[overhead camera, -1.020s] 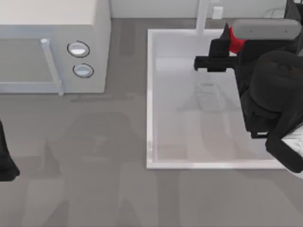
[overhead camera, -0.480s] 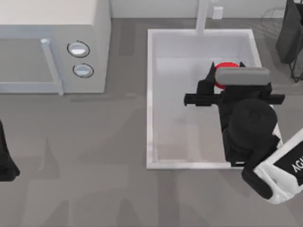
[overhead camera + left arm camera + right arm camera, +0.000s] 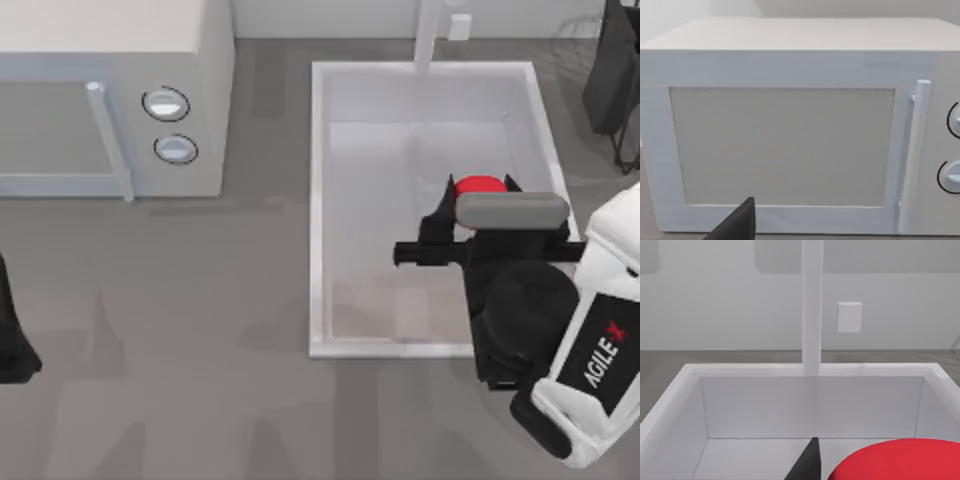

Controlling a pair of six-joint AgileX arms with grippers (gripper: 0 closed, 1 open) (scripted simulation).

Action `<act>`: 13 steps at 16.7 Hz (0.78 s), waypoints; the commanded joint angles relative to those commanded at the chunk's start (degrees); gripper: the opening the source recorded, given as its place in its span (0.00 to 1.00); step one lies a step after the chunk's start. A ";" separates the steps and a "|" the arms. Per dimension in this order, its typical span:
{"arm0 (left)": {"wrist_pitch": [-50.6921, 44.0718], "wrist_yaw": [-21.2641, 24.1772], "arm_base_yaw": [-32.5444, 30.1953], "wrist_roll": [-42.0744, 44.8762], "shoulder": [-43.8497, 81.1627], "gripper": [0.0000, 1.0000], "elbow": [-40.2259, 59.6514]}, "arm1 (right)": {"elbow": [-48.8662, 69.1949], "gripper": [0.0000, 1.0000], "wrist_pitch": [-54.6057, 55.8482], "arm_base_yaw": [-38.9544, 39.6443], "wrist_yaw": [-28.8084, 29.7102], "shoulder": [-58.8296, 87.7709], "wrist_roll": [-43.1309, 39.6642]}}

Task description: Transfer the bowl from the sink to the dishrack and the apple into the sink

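The red apple (image 3: 478, 184) sits between the fingers of my right gripper (image 3: 480, 194), which is shut on it above the right half of the white sink (image 3: 318, 210). In the right wrist view the apple (image 3: 900, 460) looms large beside one dark finger (image 3: 809, 462), with the basin's back wall and the faucet post (image 3: 812, 305) beyond. A dark upright shape (image 3: 608, 70) stands in the wire dishrack (image 3: 575, 35) at the far right; I cannot tell whether it is the bowl. My left arm (image 3: 12, 340) is parked at the left edge.
A white microwave (image 3: 110, 90) with two round knobs (image 3: 166, 104) takes up the far left of the table; in the left wrist view its door (image 3: 782, 145) and handle (image 3: 917, 150) are close ahead. Grey tabletop lies between microwave and sink.
My right arm has carried the apple from the sink's far right corner toward the near side, over the basin's right half. The left arm has not moved.
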 joint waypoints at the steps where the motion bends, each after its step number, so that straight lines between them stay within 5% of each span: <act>1: 0.00 0.00 0.00 0.00 0.00 1.00 0.00 | 0.00 0.00 0.00 0.00 0.00 0.00 0.00; 2: 0.00 0.00 0.00 0.00 0.00 1.00 0.00 | 0.00 0.00 0.00 0.00 0.00 0.00 0.00; 13: 0.00 0.00 0.00 0.00 0.00 1.00 0.00 | 0.00 0.83 0.00 0.00 0.00 0.00 0.00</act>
